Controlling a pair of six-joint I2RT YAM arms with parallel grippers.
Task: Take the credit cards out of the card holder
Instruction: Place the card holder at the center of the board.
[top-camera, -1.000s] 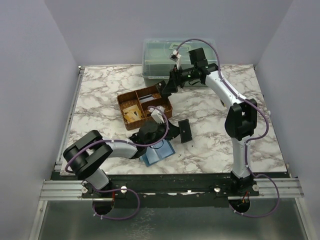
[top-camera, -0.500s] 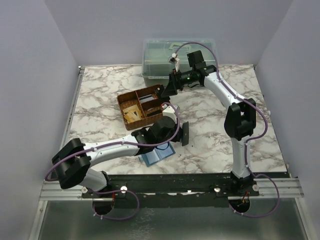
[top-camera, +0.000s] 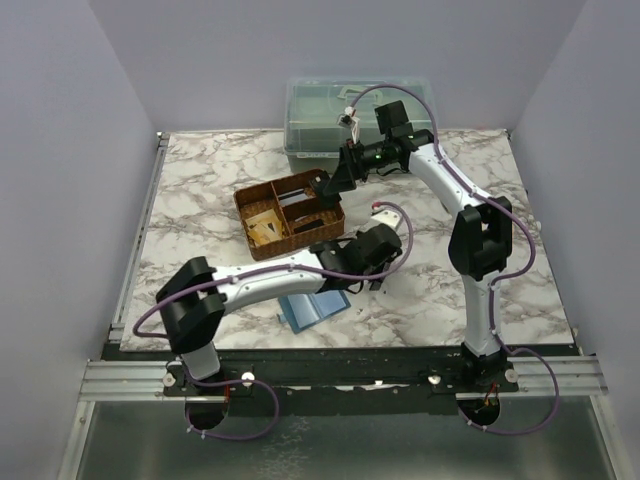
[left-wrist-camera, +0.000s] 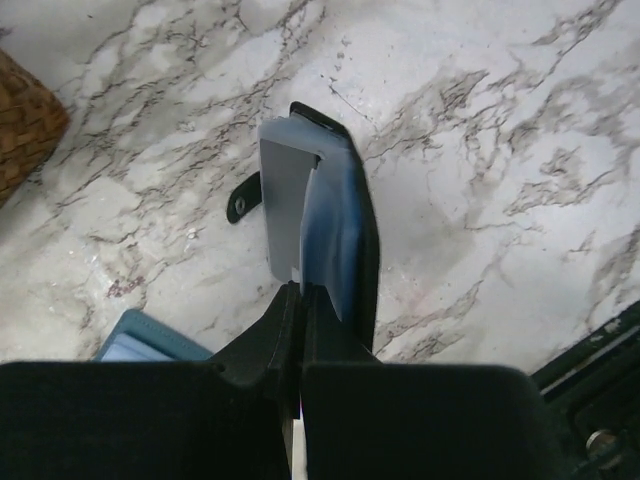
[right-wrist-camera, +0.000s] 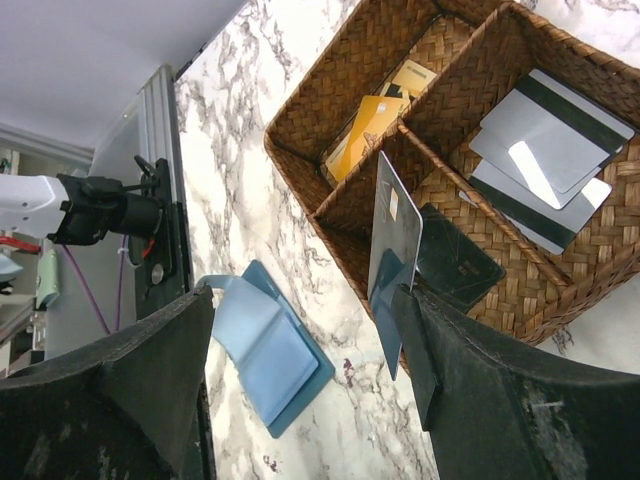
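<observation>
Marble-patterned table (top-camera: 200, 190), plain lilac walls on three sides. Clear lidded bin (top-camera: 330, 120) at the far edge. Wicker basket (top-camera: 243, 210) left of centre, divided into compartments. Light-blue folder (top-camera: 312, 308) lies open near the front edge.

Left arm stretches across the front of the table towards the right. Left gripper (left-wrist-camera: 300, 300) is fully closed, pinching the near edge of the card holder (left-wrist-camera: 340, 220). The holder is partly open – black outside, blue-grey inside – and tilted up on edge over bare marble, in front and to the right of the basket, just beyond the folder. Its snap tab (left-wrist-camera: 238, 205) sticks out on the basket side. I cannot tell whether its far end touches the table.

Right arm reaches over the basket. Right gripper (right-wrist-camera: 305, 300) has its jaws spread wide, nothing clamped between them. One blue-grey card (right-wrist-camera: 393, 230) stands on edge over the basket's partition, just beside the finger on the picture's right – contact with the finger or the wicker cannot be told.

Basket contents, right wrist view: yellow-orange cards (right-wrist-camera: 385, 125) in one compartment, silver cards with dark stripes (right-wrist-camera: 545, 150) in another, and a flat dark item (right-wrist-camera: 455, 262) in the section nearest the standing card.
</observation>
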